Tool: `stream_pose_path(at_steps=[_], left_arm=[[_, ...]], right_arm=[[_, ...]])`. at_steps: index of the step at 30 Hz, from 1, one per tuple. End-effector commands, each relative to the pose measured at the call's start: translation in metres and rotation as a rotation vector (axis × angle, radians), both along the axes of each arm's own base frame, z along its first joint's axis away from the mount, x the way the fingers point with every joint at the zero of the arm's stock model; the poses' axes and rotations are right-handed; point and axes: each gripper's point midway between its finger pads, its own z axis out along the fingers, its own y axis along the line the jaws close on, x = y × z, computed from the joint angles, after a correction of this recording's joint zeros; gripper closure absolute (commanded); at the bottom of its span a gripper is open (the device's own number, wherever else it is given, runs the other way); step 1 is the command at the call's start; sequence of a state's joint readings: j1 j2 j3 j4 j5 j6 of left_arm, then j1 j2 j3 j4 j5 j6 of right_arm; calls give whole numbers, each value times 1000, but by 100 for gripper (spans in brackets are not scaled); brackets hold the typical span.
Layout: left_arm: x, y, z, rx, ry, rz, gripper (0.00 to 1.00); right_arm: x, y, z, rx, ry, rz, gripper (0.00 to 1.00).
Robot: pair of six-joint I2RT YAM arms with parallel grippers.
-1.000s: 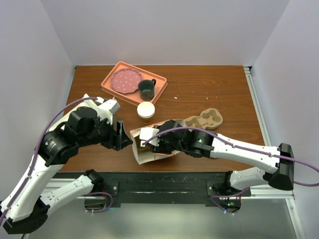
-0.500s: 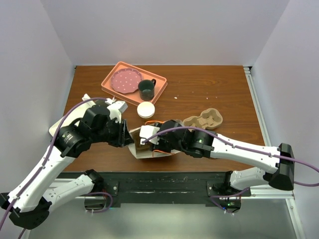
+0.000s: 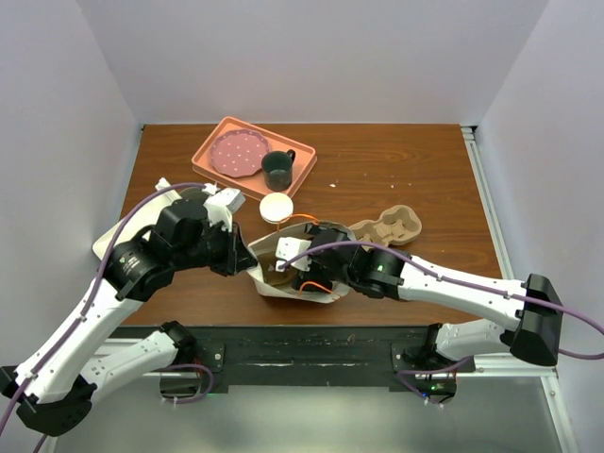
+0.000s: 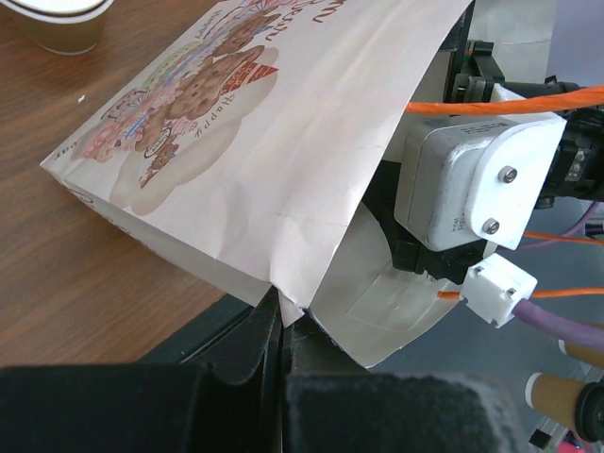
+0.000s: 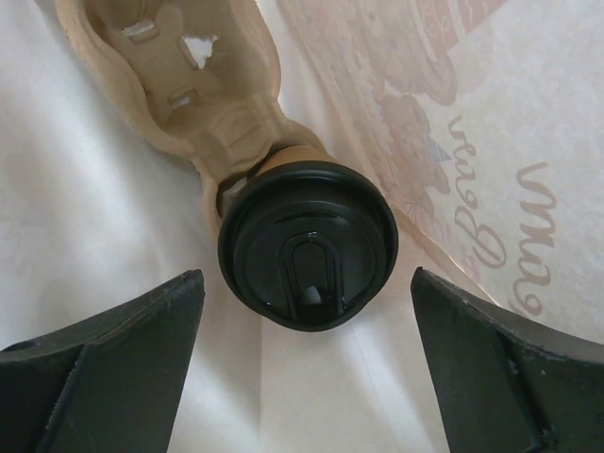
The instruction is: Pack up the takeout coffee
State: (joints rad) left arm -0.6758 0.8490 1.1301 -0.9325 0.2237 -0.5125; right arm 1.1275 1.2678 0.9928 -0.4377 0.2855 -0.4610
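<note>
The takeout coffee [image 5: 307, 245], a tan cup with a black lid, lies inside the printed paper bag [image 3: 316, 236], seated in a pulp carrier [image 5: 179, 66]. My right gripper [image 5: 305, 283] is deep in the bag and open, one finger on each side of the lid and neither touching it. In the top view my right gripper hides the coffee. My left gripper [image 4: 281, 316] is shut on the bag's lower edge [image 4: 283, 297] at its mouth, left of the right wrist [image 4: 472, 179]. From above it sits at the bag's left corner [image 3: 243, 267].
A tan paper cup with a pale top [image 3: 276, 208] stands just behind the bag. A second pulp carrier [image 3: 387, 228] lies to the right. The orange tray [image 3: 215, 170] at the back left holds a pink plate [image 3: 236, 153] and a dark green mug [image 3: 276, 170].
My left gripper came in to the bag's mouth and shut on its edge. The bag's mouth now gapes wider. My right gripper stays inside the bag.
</note>
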Motion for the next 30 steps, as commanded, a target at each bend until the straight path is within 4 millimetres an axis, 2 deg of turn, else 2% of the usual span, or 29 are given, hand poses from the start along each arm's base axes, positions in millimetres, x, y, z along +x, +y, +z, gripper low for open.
stream_pose_path(at_steps=[1, 10, 13, 16, 19, 22, 30], left_arm=[[6, -5, 9, -21, -82, -32, 100], [3, -6, 11, -23, -94, -66, 100], [2, -6, 12, -23, -96, -69, 100], [2, -5, 13, -21, -98, -68, 100], [3, -4, 14, -13, -101, -70, 100], [3, -3, 14, -6, -103, -65, 100], [6, 0, 6, 38, -82, -54, 100]], right_arm=[[6, 0, 5, 20, -14, 2, 2], [18, 7, -9, -43, -23, -1, 2], [22, 8, -13, -67, -31, -11, 5], [27, 8, -14, -70, -34, -22, 14], [32, 7, -11, -69, -35, -34, 27], [36, 4, -3, -71, -43, -39, 31], [31, 8, 37, -23, -38, 6, 46]])
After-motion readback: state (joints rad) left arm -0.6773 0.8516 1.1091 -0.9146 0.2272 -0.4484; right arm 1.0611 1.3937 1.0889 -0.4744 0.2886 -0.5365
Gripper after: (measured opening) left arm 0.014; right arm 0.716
